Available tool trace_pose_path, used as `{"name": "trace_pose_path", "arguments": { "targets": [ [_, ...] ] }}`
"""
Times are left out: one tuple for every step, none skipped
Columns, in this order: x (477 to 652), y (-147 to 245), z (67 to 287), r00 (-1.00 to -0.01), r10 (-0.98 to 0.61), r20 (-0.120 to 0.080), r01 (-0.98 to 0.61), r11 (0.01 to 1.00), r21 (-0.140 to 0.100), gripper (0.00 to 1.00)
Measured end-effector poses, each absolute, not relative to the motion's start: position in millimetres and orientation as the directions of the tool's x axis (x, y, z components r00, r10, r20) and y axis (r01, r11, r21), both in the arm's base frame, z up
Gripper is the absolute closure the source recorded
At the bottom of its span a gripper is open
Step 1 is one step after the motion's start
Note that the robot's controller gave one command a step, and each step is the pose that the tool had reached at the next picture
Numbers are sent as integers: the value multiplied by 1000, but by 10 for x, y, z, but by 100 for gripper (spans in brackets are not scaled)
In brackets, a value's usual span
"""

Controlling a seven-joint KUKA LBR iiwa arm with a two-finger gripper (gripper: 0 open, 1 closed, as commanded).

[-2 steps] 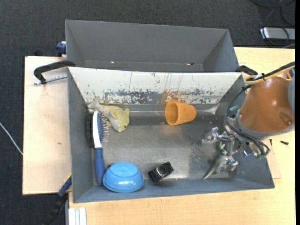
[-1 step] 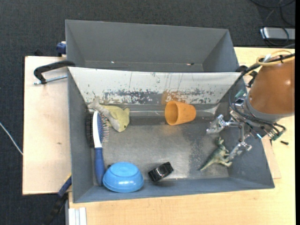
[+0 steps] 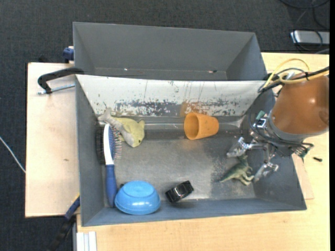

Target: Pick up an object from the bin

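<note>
Camera view from above: we saw a grey metal bin standing on a pale wooden table, with dark carpeted floor around it. The bin's floor was dull grey and scuffed, and its back wall was streaked with worn, speckled marks.

We saw the arm come in from the right under a rounded orange cover. Its pincer sat low in the bin's front right corner with its two metal fingers spread apart and nothing held between them. A small green toy dinosaur lay on the bin floor just beside the fingers, toward the front. We could not tell whether they touched it.

Well apart from the pincer, we saw an orange cup on its side against the back wall. A pale yellow soft toy lay in the back left corner. A brush with a blue and white handle lay along the left wall. A blue bowl sat upside down at the front left, with a small black object near it.
</note>
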State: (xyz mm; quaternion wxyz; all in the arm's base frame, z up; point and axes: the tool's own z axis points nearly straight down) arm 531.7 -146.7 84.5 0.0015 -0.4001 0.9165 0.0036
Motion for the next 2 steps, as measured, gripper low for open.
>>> {"name": "trace_pose_path", "arguments": {
  "targets": [
    [5319, -1495, 862, -679, -734, -4, -734, 679, 0, 100],
    [5451, -1416, 2325, -669, -744, -9, -744, 669, -12, 100]
  ]
}}
